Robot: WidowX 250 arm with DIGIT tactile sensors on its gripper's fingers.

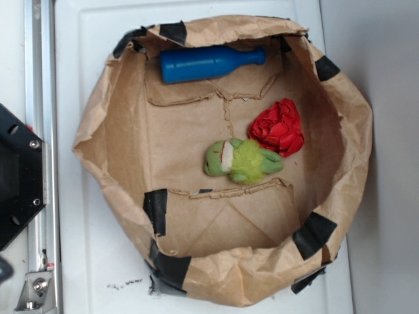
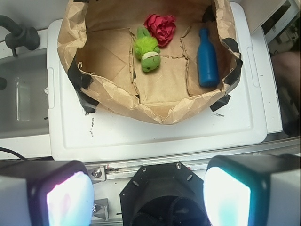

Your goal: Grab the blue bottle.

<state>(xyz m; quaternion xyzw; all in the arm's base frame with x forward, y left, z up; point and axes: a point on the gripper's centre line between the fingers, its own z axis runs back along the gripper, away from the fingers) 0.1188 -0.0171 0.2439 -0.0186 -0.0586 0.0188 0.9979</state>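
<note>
While the gripper (image 2: 148,193) stands wide open at the bottom of the wrist view, with its two pads far apart and nothing between them, it is well away from everything it must reach, above the rail at the edge of the white bench (image 2: 155,134). Beyond it sits the paper bag (image 1: 98,131), rolled down into a low basket with black tape on the rim. Inside lie three things: the green plush toy (image 1: 241,160) near the middle, the red crumpled item (image 1: 278,127) touching or almost touching it, and the blue bottle (image 1: 209,63). The bottle lies on its side along one inner wall of the bag, well apart from the other two, with its thinner neck pointing to a taped corner. In my judgement the approach has not begun, so all the risks are still ahead. The wall just beside the bottle is the main one: if a finger comes down on that side, it may catch the folded rim, crush the paper or drag the whole bag over the bench. The bottle is round and probably smooth, so a closing that is not across the body may let it roll or slip out. A grasp on the narrow neck would likely hold less surely than one on the thick body.
</note>
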